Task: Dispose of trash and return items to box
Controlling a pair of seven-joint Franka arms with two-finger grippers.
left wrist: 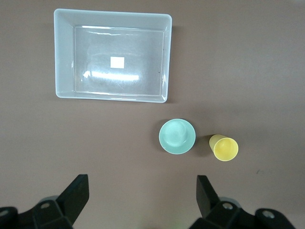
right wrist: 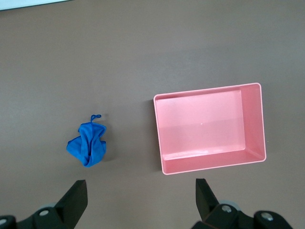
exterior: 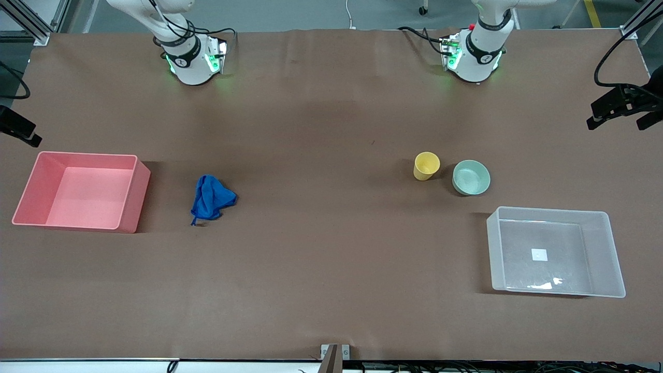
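The blue cloth wad [exterior: 211,199] with its thin string lies on the table beside the pink bin, toward the right arm's end; it also shows in the right wrist view [right wrist: 88,145]. The yellow cup [exterior: 426,166] and the mint-green bowl [exterior: 471,177] stand side by side toward the left arm's end, farther from the front camera than the clear tub [exterior: 494,248], which is empty. My left gripper [left wrist: 141,183] is open and empty, high over bare table near the bowl [left wrist: 177,136], cup [left wrist: 224,148] and tub [left wrist: 64,52]. My right gripper [right wrist: 141,188] is open and empty, high over bare table near the cloth.
An empty pink rectangular bin [exterior: 83,190] stands at the right arm's end of the table and shows in the right wrist view [right wrist: 205,124]. My black grippers [exterior: 621,103] stick in at the table's ends. Both hands are partly in the front view.
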